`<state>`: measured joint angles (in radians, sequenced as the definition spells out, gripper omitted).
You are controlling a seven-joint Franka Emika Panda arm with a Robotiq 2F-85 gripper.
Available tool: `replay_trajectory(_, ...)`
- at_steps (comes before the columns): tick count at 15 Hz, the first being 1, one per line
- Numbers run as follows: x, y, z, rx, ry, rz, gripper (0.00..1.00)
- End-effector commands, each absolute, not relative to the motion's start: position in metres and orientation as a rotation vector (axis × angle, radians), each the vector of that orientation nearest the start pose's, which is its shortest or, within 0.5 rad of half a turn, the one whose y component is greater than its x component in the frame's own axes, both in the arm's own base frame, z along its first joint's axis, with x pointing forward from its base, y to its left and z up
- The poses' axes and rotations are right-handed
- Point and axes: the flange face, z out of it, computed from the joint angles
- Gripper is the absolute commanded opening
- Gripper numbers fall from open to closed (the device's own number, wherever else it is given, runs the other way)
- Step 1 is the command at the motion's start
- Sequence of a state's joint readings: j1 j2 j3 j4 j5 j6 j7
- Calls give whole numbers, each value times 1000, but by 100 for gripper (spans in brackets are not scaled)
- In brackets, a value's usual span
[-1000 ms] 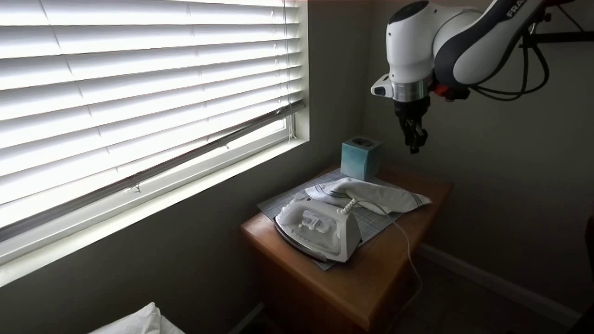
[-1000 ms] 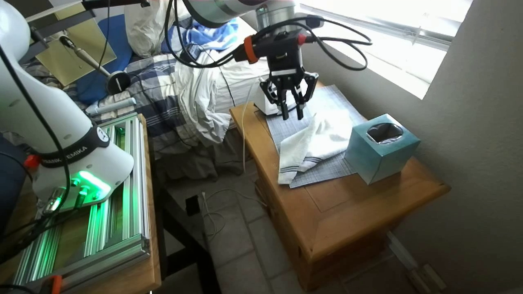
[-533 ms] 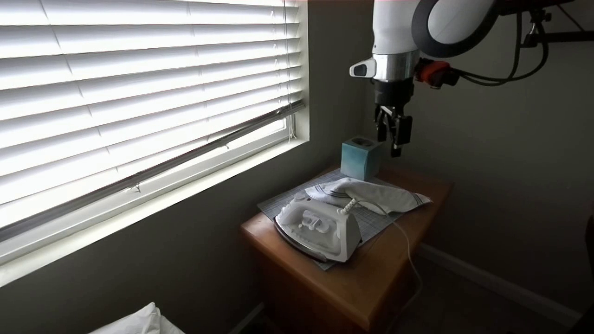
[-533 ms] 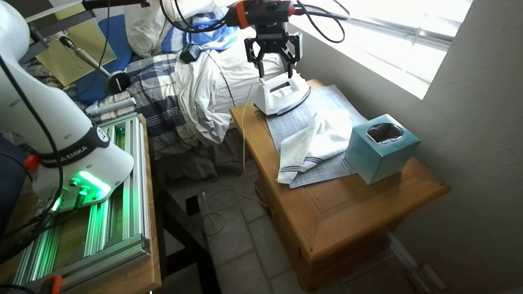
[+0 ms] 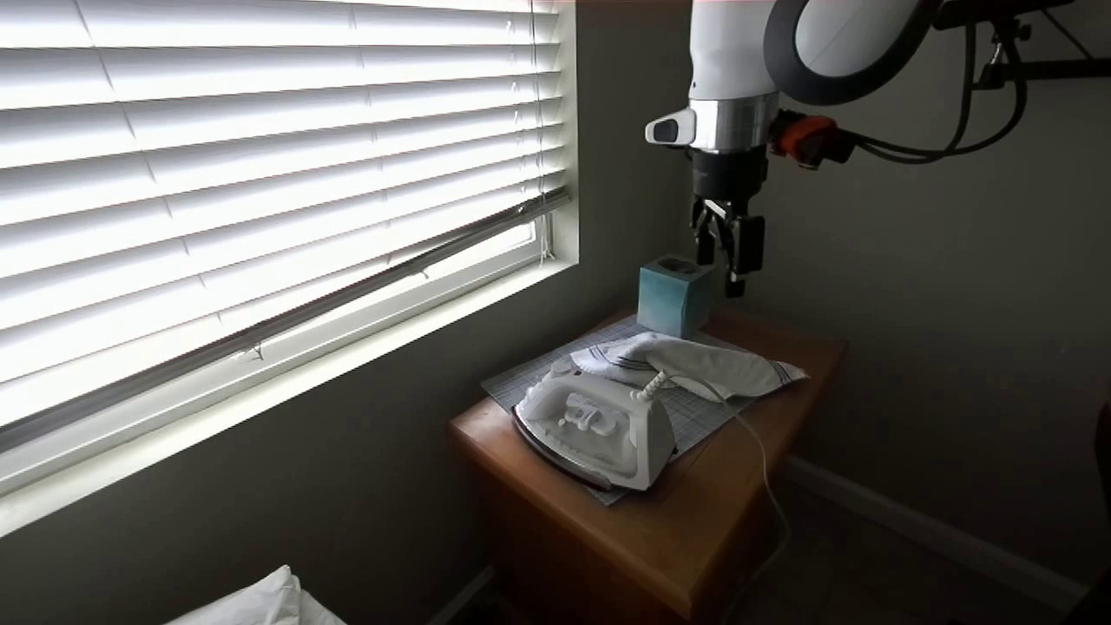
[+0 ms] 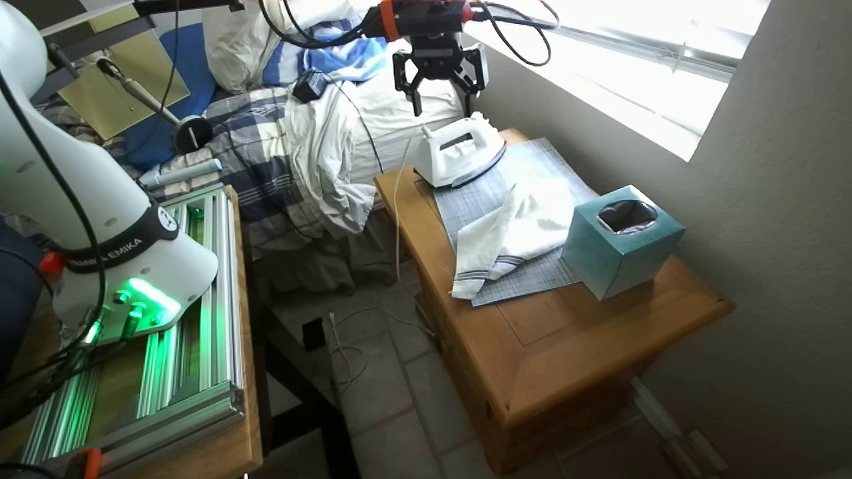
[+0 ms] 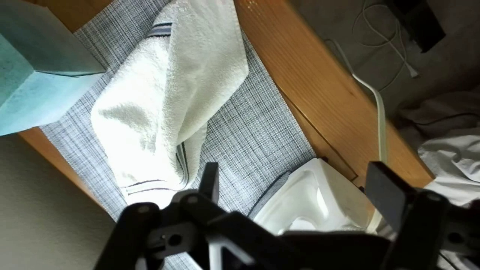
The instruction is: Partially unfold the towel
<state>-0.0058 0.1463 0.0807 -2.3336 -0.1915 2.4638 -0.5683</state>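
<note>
Two fingers (image 7: 388, 193) stand wide apart above the bench (image 6: 552, 372), holding nothing and clear of the towel (image 7: 170, 97). The towel lies rumpled on the mat (image 7: 258, 123), between the iron (image 6: 459, 159) and the box (image 6: 619, 246), with mat showing on either side of it in the wrist view. One striped corner (image 6: 469, 283) runs past the mat's edge in an exterior view.

I take the step in hand to be the approach, before any grasp: no layer is pinched, and a flap (image 7: 210, 71) lies doubled along the towel's length. Whether some of the unfolding is done already, these views cannot settle.

The next move should carry the fingers off the iron, which shows in the gap between them in the wrist view, and across to the towel. There they would do best to come down at the flap's loose edge, pinch that upper layer alone, and draw it back gently. Reaching too deep would likely drag the whole towel, or lift the mat with it. The pull should stay clear of the iron's cord (image 7: 381, 123), which trails off the bench, and can be short, since only part is to be spread.
</note>
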Motion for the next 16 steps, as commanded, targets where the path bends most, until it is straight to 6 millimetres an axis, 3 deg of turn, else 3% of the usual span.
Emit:
replay_trajectory(1,516,49,258,-3134,-1246,96,100)
replay_trajectory(5,510,65,210,-3301,-1166,258,100)
replay_trajectory(13,490,76,109,-3548,-465,453,100)
replay_trajectory(15,496,67,94,-3571,-269,438,100)
replay_trajectory(16,483,73,110,-3541,-443,460,100)
